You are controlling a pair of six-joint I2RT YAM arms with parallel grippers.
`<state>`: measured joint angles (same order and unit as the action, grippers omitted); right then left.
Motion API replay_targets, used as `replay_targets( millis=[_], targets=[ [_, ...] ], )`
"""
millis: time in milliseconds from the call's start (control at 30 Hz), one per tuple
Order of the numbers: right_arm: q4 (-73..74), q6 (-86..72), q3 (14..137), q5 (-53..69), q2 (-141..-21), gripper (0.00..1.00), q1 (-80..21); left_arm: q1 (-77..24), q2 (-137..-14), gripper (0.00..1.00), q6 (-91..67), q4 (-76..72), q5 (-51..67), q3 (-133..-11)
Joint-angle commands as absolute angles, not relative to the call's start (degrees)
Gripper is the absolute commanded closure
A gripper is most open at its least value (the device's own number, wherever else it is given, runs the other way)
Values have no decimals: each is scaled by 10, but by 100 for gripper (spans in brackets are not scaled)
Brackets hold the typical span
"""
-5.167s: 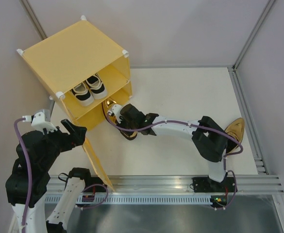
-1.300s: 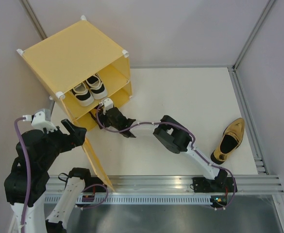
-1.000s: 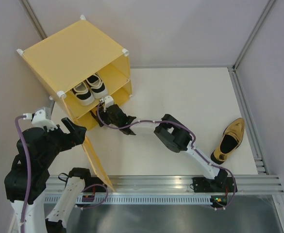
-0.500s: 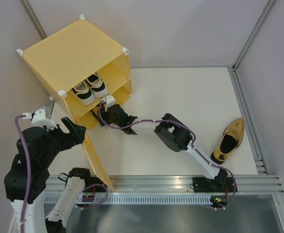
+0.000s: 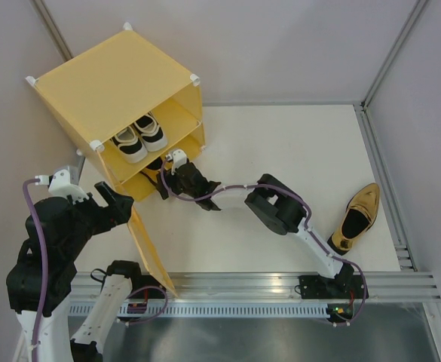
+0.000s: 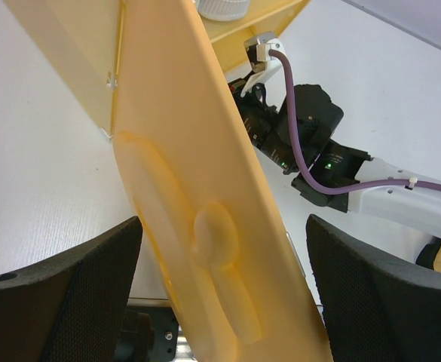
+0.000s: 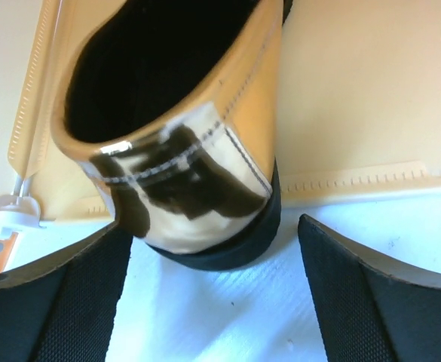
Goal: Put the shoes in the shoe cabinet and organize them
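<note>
Right gripper [image 7: 212, 230] spread (touching nothing) around gold slip-on [image 7: 197, 151] at shoe cabinet [image 7: 356, 98] edge.

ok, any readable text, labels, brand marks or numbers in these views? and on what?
None: no readable word, number or brand in any view.
shoe cabinet door: only an embossed rounded figure, no letters.
gold shoe: dark reflections on the heel, not print.
sneakers: too small to tell whether they bear any mark.
</note>
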<state>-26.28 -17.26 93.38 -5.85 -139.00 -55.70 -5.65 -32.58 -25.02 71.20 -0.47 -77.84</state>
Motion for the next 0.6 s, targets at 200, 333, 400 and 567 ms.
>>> replay_targets(
  millis=[200, 333, 400, 567],
  targets=[
    [-298, -186, 867, -71, -1322, 7, -555, -56, -322, 9, -237, 722, -19, -791],
    [-303, -185, 849, -61, -1314, 12, -557, -56, -321, 9, -238, 722, -19, -791],
    [-307, -183, 841, -53, -1313, 16, -556, -56, -321, 9, -237, 722, -19, -790],
    [-315, -185, 832, -47, -1313, 35, -558, -56, -315, 9, -236, 721, -19, -784]
  ],
)
